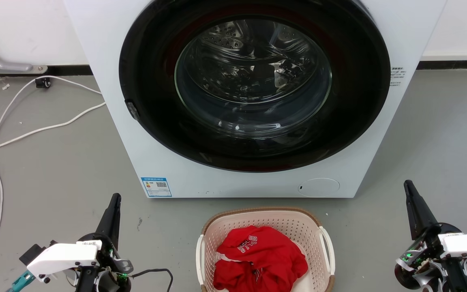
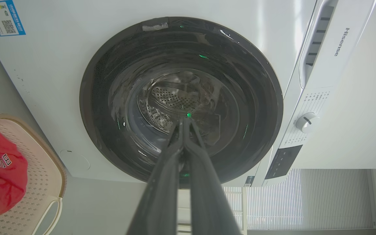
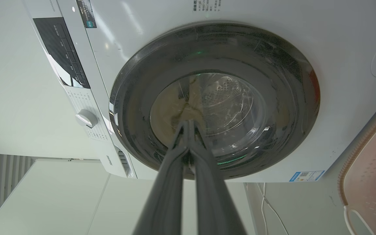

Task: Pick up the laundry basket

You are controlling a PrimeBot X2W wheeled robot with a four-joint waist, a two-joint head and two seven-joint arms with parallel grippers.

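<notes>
At the far left, a white cable [image 1: 37, 130] is trailing across the grey floor [image 1: 63, 170]. I am holding my left gripper [image 1: 115, 197] low on the left. Its two dark fingers are pressing together with nothing between them, and they are pointing toward the washing machine [image 1: 108, 81]. The machine is white, with a big round glass door [image 1: 253, 85] in a dark rim, and it is standing straight ahead of me. The laundry basket [image 1: 233, 227] is sitting on the floor just in front of the machine, between my two grippers (neither one is touching it). It is cream-pink with perforated walls, a brown woven-look rim and white side handles. A crumpled red garment [image 1: 258, 259] with white lettering is lying inside it. On the right, I am holding my right gripper [image 1: 408, 185] low as well, with its fingers closed tip to tip, gripping nothing and aiming at the machine's door.
</notes>
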